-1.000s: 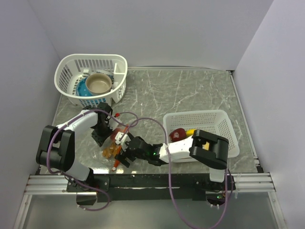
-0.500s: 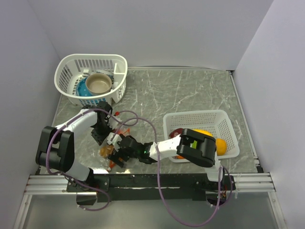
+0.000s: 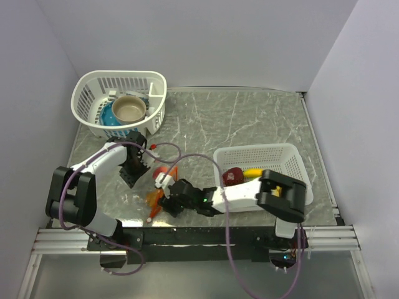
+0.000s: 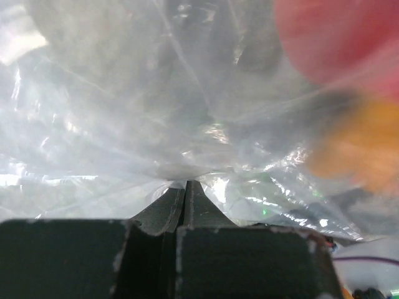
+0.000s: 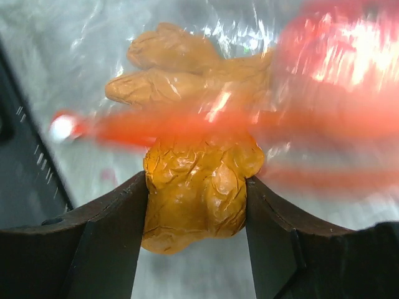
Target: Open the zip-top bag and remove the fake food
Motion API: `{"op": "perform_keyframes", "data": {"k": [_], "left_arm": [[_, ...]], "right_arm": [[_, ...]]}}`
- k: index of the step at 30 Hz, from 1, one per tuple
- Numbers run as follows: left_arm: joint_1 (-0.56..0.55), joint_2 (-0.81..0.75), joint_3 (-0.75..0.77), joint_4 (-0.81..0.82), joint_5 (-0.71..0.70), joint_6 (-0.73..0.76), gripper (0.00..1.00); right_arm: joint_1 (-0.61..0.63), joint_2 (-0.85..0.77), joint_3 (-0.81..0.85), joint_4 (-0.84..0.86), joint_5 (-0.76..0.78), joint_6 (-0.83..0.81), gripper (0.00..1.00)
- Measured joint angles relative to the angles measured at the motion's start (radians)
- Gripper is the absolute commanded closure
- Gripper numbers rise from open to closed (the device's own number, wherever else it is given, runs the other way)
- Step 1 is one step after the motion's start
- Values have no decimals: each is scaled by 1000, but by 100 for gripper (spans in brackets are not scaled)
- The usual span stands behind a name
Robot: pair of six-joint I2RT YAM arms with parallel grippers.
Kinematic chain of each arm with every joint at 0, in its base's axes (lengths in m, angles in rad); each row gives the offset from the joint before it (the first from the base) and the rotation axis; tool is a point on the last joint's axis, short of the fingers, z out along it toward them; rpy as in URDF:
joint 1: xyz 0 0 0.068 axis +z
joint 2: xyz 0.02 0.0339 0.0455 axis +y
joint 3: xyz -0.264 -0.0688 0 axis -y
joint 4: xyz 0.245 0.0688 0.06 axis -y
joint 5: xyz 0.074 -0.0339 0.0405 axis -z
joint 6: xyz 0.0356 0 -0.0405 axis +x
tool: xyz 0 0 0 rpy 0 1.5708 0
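The clear zip-top bag (image 3: 151, 182) lies near the front left of the table, and its film fills the left wrist view (image 4: 156, 93). My left gripper (image 3: 137, 163) (image 4: 185, 182) is shut on a fold of that film. Blurred red (image 4: 336, 37) and orange (image 4: 355, 143) fake food shows through it. My right gripper (image 3: 161, 195) (image 5: 197, 187) is shut on a knobbly orange piece of fake food (image 5: 196, 205) at the bag's orange-red zip strip (image 5: 156, 128). I cannot tell whether film lies between the pads and that piece. More of the orange piece (image 5: 168, 68) and a red one (image 5: 336, 50) lie beyond.
A white mesh basket (image 3: 293, 163) at the right holds a dark red piece (image 3: 232, 176) and a yellow one (image 3: 252, 170). Another white basket (image 3: 87, 93) at the back left holds a tan bowl (image 3: 129, 109) and a blue dish (image 3: 107, 116). Cables loop over the marble table (image 3: 249, 118).
My right gripper has closed onto the orange piece. The right arm first reached left, then drew back a little to the right. The left gripper has stayed shut on the bag.
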Motion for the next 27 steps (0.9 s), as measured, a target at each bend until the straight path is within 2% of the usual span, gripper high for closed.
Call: {"op": "perform_keyframes", "data": {"k": [7,11,12,14,17,20,21,24,27], "left_arm": [[-1,16,-3,48,-50,0,99],[-1,30,-4,65,-63,0,99],[-1,30,-5,67,-64,0,99],[-1,30,-7,69,-66,0,99],[-1,30,-8,69,-67,0,99],[-1,30,-8,67,-62,-1,99],[-1,30,-8,65,-61,-1,99],[-1,30,-8,61,-59,0,99],[-1,29,-7,59,-55,-1,99]], "right_arm": [[0,-325,-82,-227,42,67,70],[-1,-450,-104,-352,83,109,74],[-2,-492,-117,-394,107,128,73],[-5,-586,-153,-465,199,176,83],[-42,-750,-212,-544,377,279,83],[-174,-876,-228,-634,570,429,41],[-223,-887,-227,-656,608,467,3],[-342,-864,-222,-726,682,557,0],[-381,-794,-219,-778,693,601,0]]}}
